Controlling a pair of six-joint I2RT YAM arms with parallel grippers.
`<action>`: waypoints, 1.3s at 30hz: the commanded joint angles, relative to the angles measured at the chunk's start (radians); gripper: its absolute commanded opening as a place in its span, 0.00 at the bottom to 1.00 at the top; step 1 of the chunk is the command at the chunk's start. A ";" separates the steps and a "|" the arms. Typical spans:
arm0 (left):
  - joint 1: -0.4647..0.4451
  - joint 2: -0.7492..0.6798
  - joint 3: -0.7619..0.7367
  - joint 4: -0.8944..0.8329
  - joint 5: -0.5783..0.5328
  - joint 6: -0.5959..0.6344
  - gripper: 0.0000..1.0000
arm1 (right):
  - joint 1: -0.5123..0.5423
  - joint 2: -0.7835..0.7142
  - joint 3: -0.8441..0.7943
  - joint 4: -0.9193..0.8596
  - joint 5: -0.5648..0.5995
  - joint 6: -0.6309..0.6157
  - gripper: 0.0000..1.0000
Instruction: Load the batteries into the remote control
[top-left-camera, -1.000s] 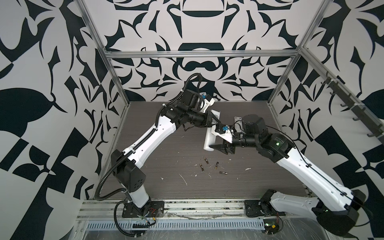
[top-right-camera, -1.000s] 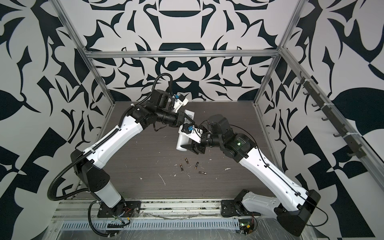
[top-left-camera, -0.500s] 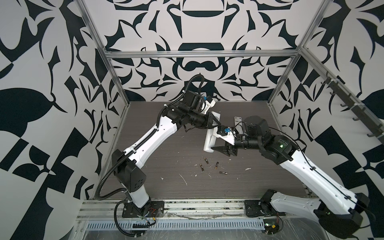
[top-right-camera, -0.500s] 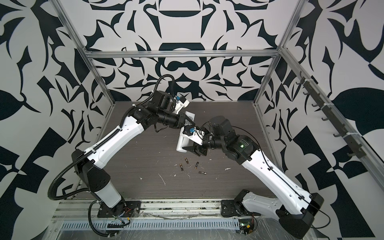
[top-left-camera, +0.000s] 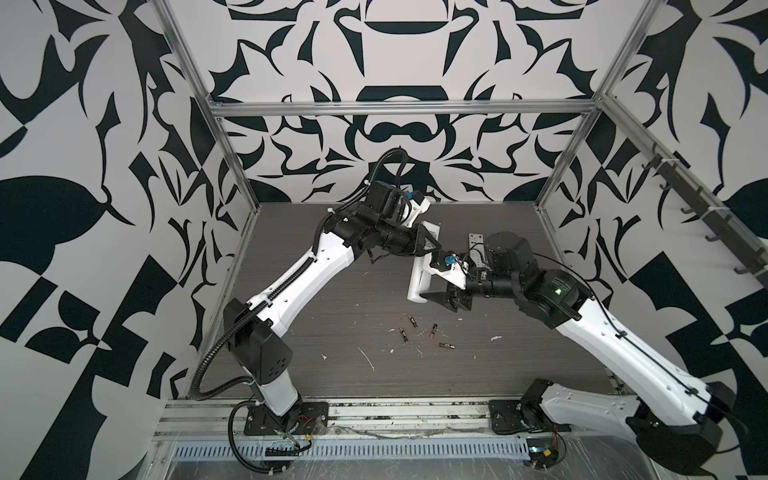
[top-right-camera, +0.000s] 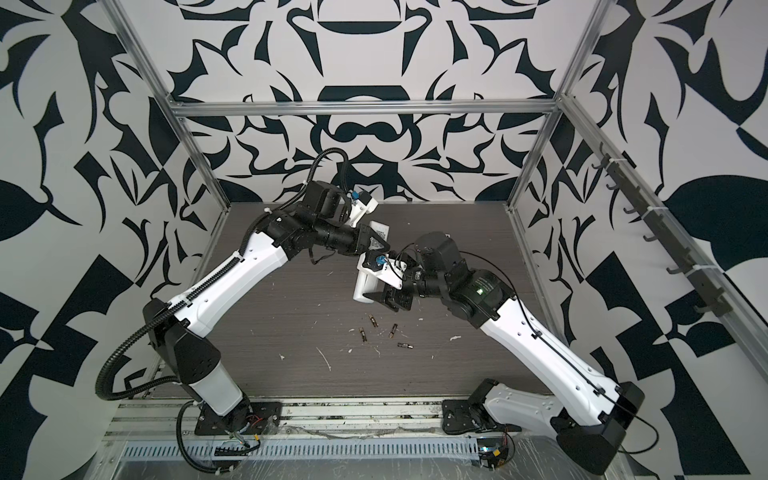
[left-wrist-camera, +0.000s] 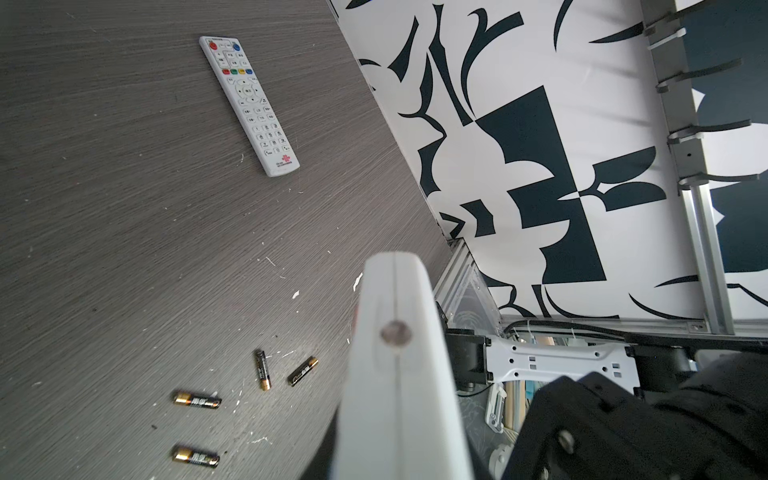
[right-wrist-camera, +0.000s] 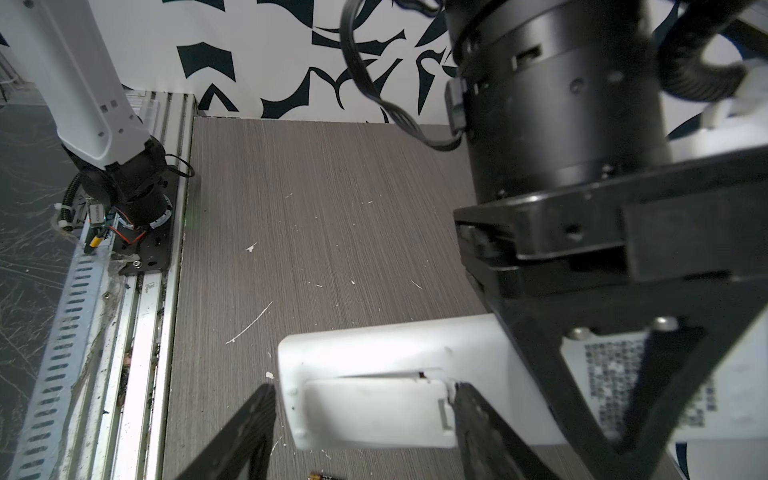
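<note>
My left gripper (top-left-camera: 430, 246) is shut on a white remote control (top-left-camera: 419, 279), held off the table; in the left wrist view it shows edge-on (left-wrist-camera: 399, 374) and hides the jaws. My right gripper (right-wrist-camera: 361, 415) is open, its two dark fingers (right-wrist-camera: 478, 424) straddling the remote's free end (right-wrist-camera: 374, 353). One finger rests at the latch end of the battery cover (right-wrist-camera: 374, 411); the other stands just clear of the remote's end. A thin gap shows along one long edge of the cover. Several batteries (top-left-camera: 411, 320) lie loose on the table below, dark with gold bands (left-wrist-camera: 197, 401).
A second white remote (left-wrist-camera: 249, 104) lies buttons-up on the grey table (top-left-camera: 332, 353), partly hidden behind the right wrist (top-left-camera: 477, 249) in a top view. White scraps (top-left-camera: 368, 357) dot the table. Patterned walls stand on three sides and a metal rail (top-left-camera: 374, 415) runs along the front.
The left arm has barely moved the held remote. The right gripper has stayed by the remote's free end, and its jaws stand a little wider.
</note>
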 joint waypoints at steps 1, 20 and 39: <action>0.003 -0.013 0.015 0.054 -0.008 -0.006 0.00 | 0.015 0.002 -0.011 0.033 -0.007 0.015 0.73; 0.003 -0.055 -0.109 0.163 -0.105 -0.081 0.00 | 0.016 -0.015 0.060 0.066 0.080 0.080 0.80; 0.013 -0.122 -0.287 0.322 -0.387 -0.233 0.00 | -0.051 0.075 0.307 -0.267 0.332 0.564 0.83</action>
